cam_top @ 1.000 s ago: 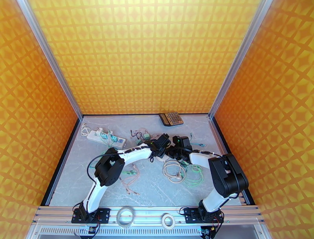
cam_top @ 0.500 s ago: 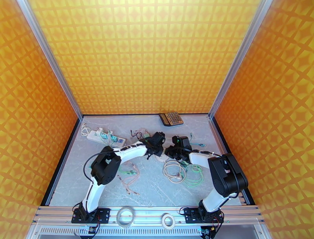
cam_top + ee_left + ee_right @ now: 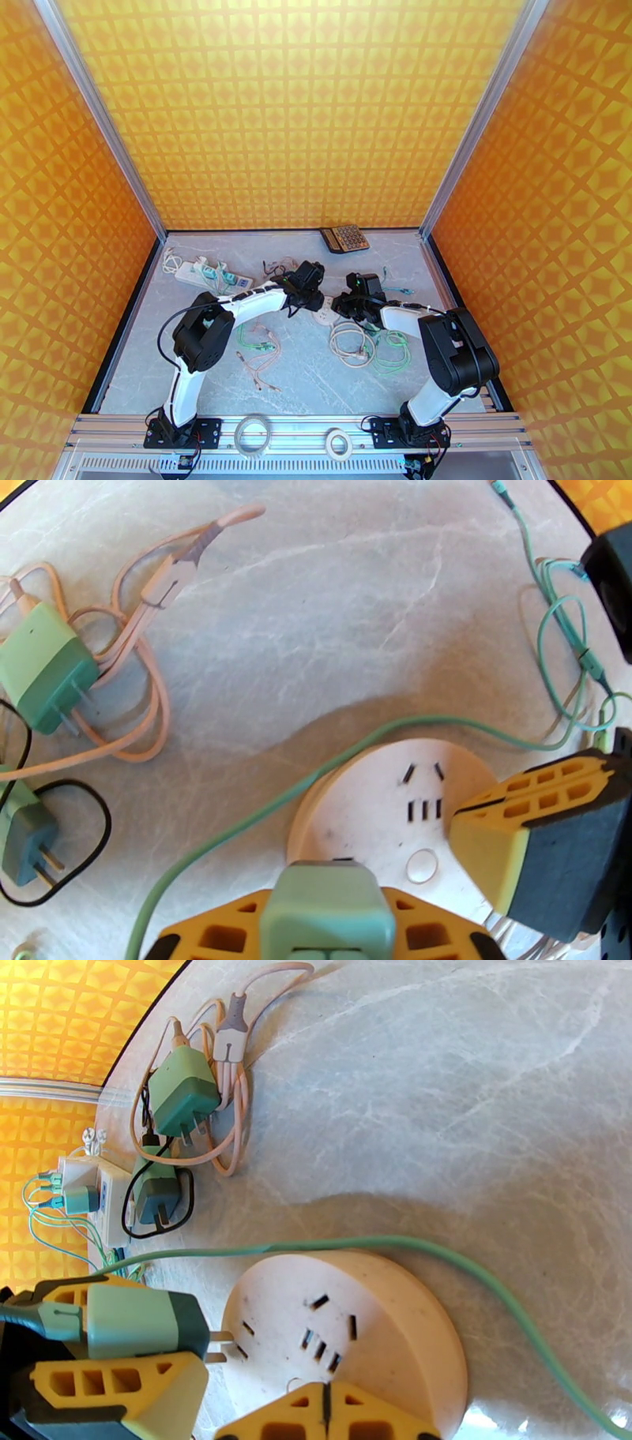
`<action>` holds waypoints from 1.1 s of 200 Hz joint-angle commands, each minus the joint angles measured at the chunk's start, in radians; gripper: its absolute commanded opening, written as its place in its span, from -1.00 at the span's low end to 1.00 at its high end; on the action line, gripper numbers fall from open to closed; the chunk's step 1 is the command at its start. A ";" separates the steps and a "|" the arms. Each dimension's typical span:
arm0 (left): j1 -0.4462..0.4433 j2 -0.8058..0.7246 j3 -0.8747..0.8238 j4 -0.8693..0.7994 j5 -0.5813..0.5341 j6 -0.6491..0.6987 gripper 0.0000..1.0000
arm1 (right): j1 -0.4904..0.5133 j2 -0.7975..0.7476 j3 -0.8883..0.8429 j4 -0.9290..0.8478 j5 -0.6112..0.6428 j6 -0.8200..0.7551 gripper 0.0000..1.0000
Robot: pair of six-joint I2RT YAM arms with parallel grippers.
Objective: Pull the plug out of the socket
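Plug (image 3: 130, 1321) is pinched in your left pincer (image 3: 328, 939). Its two prongs look free of the slots and point toward the round socket (image 3: 379, 1347), just beside its rim. Your right pincer (image 3: 324, 1414), pressed together, bears on the socket's edge and keeps it on the tabletop (image 3: 490, 1102). The plug's long axis runs along its prongs, so I judge the left arm should draw straight back along it, away from the socket.

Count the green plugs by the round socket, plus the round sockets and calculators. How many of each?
Green plugs: 3 (one held, two lying loose)
Round sockets: 1
Calculators: 1
Total: 5
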 commanded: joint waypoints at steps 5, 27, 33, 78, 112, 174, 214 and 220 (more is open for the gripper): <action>0.002 -0.039 0.033 -0.057 -0.080 0.034 -0.90 | -0.007 0.059 -0.025 -0.124 0.119 -0.020 -1.00; 0.013 -0.046 0.038 -0.085 -0.109 0.043 -0.90 | -0.007 0.059 -0.022 -0.125 0.118 -0.019 -1.00; 0.013 -0.046 0.040 -0.093 -0.129 0.050 -0.90 | -0.007 0.059 -0.023 -0.125 0.116 -0.020 -1.00; 0.013 -0.010 0.045 -0.171 -0.291 0.073 -0.89 | -0.007 0.053 -0.023 -0.127 0.116 -0.021 -1.00; 0.010 0.026 0.027 -0.203 -0.353 0.056 -0.87 | -0.007 0.049 -0.023 -0.130 0.118 -0.020 -1.00; -0.018 0.052 0.032 -0.188 -0.334 0.040 -0.49 | -0.007 0.034 -0.021 -0.142 0.113 -0.024 -1.00; -0.020 0.029 0.020 -0.164 -0.249 0.012 -0.03 | -0.007 0.007 -0.020 -0.155 0.113 -0.030 -1.00; -0.021 0.024 0.018 -0.160 -0.241 0.010 0.02 | -0.007 0.006 -0.019 -0.154 0.112 -0.030 -1.00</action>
